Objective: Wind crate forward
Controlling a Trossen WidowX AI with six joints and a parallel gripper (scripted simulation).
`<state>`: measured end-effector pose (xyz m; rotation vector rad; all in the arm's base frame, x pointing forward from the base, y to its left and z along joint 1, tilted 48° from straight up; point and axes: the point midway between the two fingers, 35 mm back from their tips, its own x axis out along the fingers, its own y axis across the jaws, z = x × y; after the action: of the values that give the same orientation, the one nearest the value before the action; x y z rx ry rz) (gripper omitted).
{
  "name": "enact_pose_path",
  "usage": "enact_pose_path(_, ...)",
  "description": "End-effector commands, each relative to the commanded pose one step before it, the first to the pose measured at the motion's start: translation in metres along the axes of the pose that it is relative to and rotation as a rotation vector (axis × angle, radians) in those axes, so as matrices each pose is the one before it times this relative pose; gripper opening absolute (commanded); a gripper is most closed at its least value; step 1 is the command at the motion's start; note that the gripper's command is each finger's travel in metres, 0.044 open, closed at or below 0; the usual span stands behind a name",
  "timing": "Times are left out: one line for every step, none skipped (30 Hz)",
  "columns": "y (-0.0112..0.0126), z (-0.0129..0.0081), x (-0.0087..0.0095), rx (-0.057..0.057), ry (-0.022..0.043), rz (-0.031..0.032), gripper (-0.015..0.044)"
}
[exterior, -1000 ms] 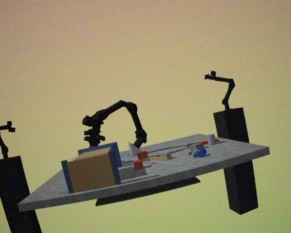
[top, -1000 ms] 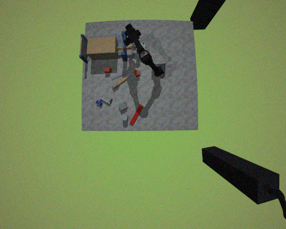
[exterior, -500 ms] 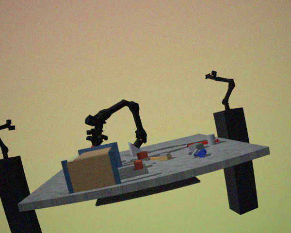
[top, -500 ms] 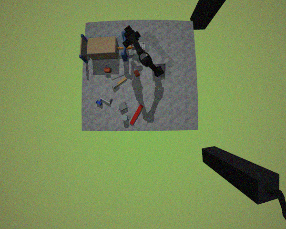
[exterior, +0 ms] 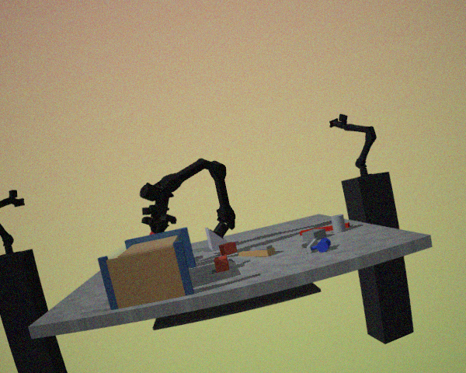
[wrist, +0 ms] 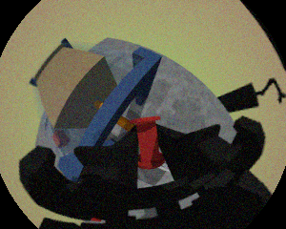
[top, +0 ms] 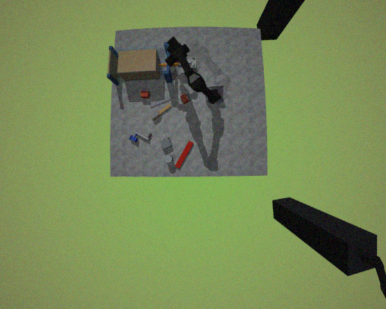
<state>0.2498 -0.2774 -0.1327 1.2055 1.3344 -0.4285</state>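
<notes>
My gripper [exterior: 154,231] [wrist: 149,147] is shut on the red grip [wrist: 149,143] of the winch handle, just outside the steel frame. The winch [top: 191,62] is partly hidden by the arm; whether the key sits in its hole cannot be told. The tan crate [top: 138,61] [exterior: 144,277] [wrist: 69,78] sits flat in the cubby. An orange strap [top: 163,64] [wrist: 125,123] runs from its front under the blue steel frame [top: 167,74] [exterior: 188,250] [wrist: 110,107]. A gap shows between the crate's front and that frame.
Two red blocks [top: 145,94] [top: 184,98], a tan-handled tool [top: 165,109], a blue-and-grey crank-like tool [top: 133,138], a grey block [top: 166,143], a grey cylinder [top: 168,158] and a red bar [top: 184,154] lie on the bench [top: 239,132]. Blue posts [top: 112,80] stand at the cubby's back.
</notes>
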Motion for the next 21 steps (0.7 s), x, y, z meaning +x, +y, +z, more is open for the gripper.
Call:
enact_pose_path(0.0099, -0.0144, -0.00185, 0.0099, 0.0298, 0.01742, 0.0)
enact_pose_path(0.00052, -0.00071, -0.00031, 0.0, 0.00006, 0.00002, 0.0)
enact_pose_path(0.0008, -0.00115, -0.00051, 0.0, 0.00009, 0.00003, 0.0)
enact_pose_path(0.0005, -0.00072, -0.00032, 0.0, 0.00006, 0.00002, 0.0)
enact_pose_path(0.00077, -0.00117, -0.00052, 0.0, 0.00009, 0.00003, 0.0)
enact_pose_path(0.00048, -0.00073, -0.00032, 0.0, 0.00006, 0.00002, 0.0)
enact_pose_path(0.00074, -0.00119, -0.00053, 0.0, 0.00009, 0.00003, 0.0)
enact_pose_path(0.00046, -0.00074, -0.00033, 0.0, 0.00006, 0.00002, 0.0)
enact_pose_path(0.00071, -0.0012, -0.00054, 0.0, 0.00009, 0.00002, 0.0)
enact_pose_path(0.00044, -0.00075, -0.00033, 0.0, 0.00006, 0.00002, 0.0)
enact_pose_path(0.00067, -0.00122, -0.00054, 0.0, 0.00009, 0.00002, 0.0)
enact_pose_path(0.00042, -0.00076, -0.00034, 0.0, 0.00006, 0.00001, 0.0)
enact_pose_path(0.00064, -0.00124, -0.00055, 0.0, 0.00009, 0.00002, 0.0)
enact_pose_path(0.0004, -0.00077, -0.00034, 0.0, 0.00006, 0.00001, 0.0)
enact_pose_path(0.00061, -0.00125, -0.00056, 0.0, 0.00009, 0.00002, 0.0)
enact_pose_path(0.00037, -0.00078, -0.00034, 0.0, 0.00006, 0.00001, 0.0)
enact_pose_path(0.00057, -0.00126, -0.00056, 0.0, 0.00009, 0.00002, 0.0)
enact_pose_path(0.00035, -0.00079, -0.00035, 0.0, 0.00006, 0.00001, 0.0)
enact_pose_path(0.00054, -0.00128, -0.00057, 0.0, 0.00009, 0.00001, 0.0)
enact_pose_path(0.00033, -0.00079, -0.00035, 0.0, 0.00006, 0.00001, 0.0)
enact_pose_path(0.0005, -0.00129, -0.00058, 0.0, 0.00009, 0.00001, 0.0)
